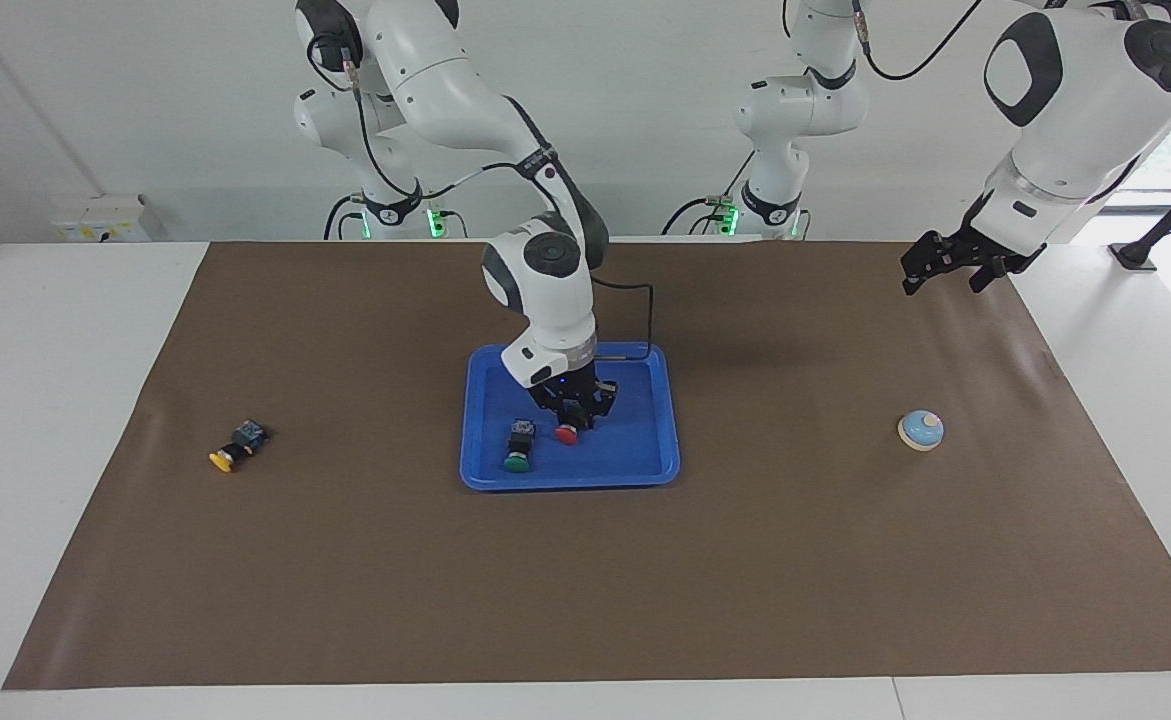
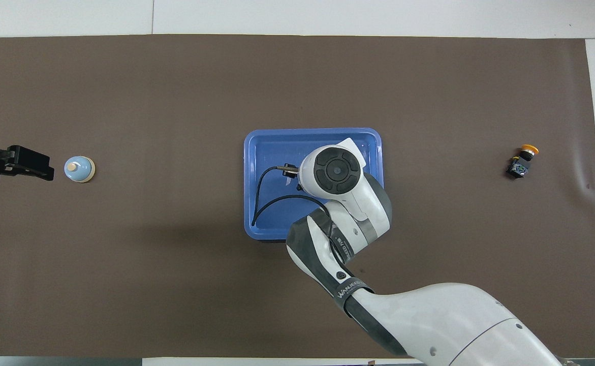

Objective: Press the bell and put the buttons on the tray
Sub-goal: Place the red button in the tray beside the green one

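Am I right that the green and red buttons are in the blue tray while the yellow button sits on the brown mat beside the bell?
Not quite. The green button and red button are in the blue tray, but the yellow button lies alone toward the right arm's end of the table. The bell is toward the left arm's end. The facing view shows this.
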Robot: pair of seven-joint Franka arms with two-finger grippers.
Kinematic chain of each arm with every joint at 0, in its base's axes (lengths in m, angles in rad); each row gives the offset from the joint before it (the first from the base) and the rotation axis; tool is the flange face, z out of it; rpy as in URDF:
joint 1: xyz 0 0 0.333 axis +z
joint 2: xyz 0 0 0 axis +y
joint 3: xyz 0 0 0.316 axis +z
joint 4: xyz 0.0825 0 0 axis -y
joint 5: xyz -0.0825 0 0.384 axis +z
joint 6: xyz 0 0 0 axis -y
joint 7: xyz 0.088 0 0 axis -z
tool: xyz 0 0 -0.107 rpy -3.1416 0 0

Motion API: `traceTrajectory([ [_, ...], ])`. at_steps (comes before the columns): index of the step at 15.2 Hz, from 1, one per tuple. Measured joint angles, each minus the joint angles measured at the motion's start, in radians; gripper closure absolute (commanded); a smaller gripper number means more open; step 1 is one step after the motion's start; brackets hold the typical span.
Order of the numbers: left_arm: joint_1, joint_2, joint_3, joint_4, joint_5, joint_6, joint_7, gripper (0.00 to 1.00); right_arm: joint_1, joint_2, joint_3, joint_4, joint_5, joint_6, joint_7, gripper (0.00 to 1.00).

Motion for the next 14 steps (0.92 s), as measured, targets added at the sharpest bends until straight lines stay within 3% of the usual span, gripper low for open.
traceTrajectory([
  [3,0.000,0.000,0.000,0.000,0.000,0.000,0.000,0.00,-0.002,-0.023,-0.005,0.022,0.000,-0.067,0.000,0.00],
  [7,0.000,0.000,0.000,0.000,0.000,0.000,0.000,0.00,-0.071,-0.082,-0.015,0.162,0.000,-0.324,-0.039,0.00],
  [10,0.000,0.000,0.000,0.000,0.000,0.000,0.000,0.00,-0.219,-0.144,-0.023,0.206,0.000,-0.439,-0.251,0.00],
  [14,0.000,0.000,0.000,0.000,0.000,0.000,0.000,0.00,-0.437,-0.164,-0.030,0.198,0.000,-0.478,-0.515,0.00],
])
